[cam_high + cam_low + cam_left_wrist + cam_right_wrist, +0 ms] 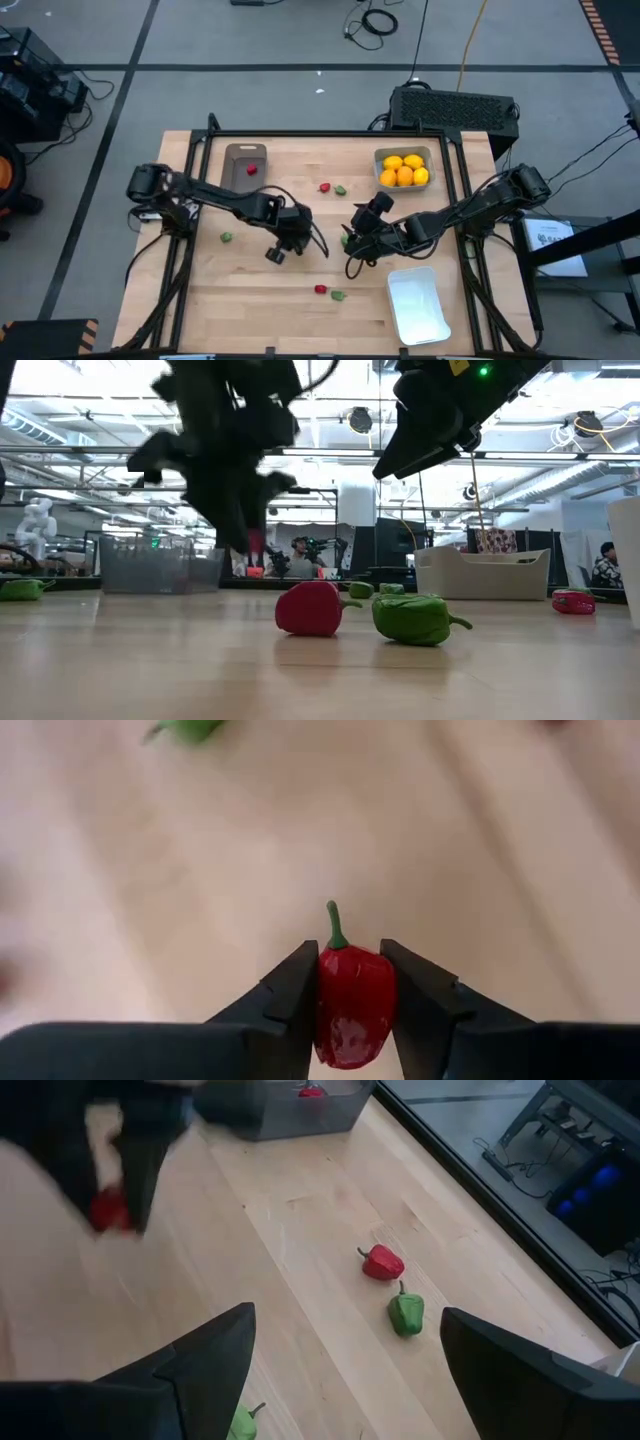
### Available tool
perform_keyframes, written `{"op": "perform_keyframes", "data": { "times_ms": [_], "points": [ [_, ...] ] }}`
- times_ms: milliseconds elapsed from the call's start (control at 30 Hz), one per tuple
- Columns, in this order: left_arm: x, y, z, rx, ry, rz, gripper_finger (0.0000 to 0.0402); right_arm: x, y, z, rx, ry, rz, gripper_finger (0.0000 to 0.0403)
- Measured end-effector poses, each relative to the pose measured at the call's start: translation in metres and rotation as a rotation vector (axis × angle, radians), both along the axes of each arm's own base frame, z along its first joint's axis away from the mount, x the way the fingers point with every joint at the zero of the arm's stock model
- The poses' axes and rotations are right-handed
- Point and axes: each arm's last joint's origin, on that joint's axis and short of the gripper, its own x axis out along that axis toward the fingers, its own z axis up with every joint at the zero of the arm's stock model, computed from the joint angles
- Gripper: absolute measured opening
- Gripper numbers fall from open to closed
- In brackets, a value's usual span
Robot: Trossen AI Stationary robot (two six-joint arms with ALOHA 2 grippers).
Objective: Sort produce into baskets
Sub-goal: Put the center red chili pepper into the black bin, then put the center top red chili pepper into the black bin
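Observation:
My left gripper (pixel 278 250) is shut on a small red pepper (pixel 352 1000) with a green stem, above the table's middle. My right gripper (pixel 352 238) hangs open and empty just to its right; its fingers (pixel 215 1350) stand wide apart over a green piece (pixel 240 1425). The brown-grey tray (pixel 245 165) at the far left holds one red piece (pixel 251 169). The grey-blue tray (pixel 403 168) at the far right holds several yellow and orange citrus. The white tray (pixel 417 303) lies at the near right. Loose red and green pieces lie on the table. My left gripper pinches the red pepper by its two sides (pixel 322 995) between its two fingers (pixel 290 1000). The fingers come from above, pointing down. The pepper's stem end (pixel 334 925) sticks out past the fingertips. The pepper is lifted clear of the table (pixel 254 547).
A red piece (pixel 325 186) and a green piece (pixel 340 188) lie together toward the far edge. Another red (pixel 320 289) and green (pixel 337 295) pair lies near the front edge. A lone green piece (pixel 227 237) lies at the left. The two grippers are close together.

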Motion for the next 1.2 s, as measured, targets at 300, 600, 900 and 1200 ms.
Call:
{"op": "perform_keyframes", "data": {
  "times_ms": [300,600,900,1200],
  "points": [
    [-0.061,0.05,0.069,0.209,0.073,0.21,0.0113,0.0,0.0,0.0,0.002,-0.006,0.001,0.0309],
    [-0.124,0.114,0.103,0.227,-0.059,0.593,0.0114,0.0,0.0,0.0,0.002,-0.006,0.001,0.0309],
    [-0.152,0.145,0.087,0.215,0.036,0.812,0.0114,0.001,0.0,0.001,0.004,-0.012,0.001,0.0309],
    [-0.159,0.146,0.067,0.197,0.1,0.821,0.0175,0.001,0.0,0.001,0.004,-0.012,0.001,0.0309]
  ]
}}
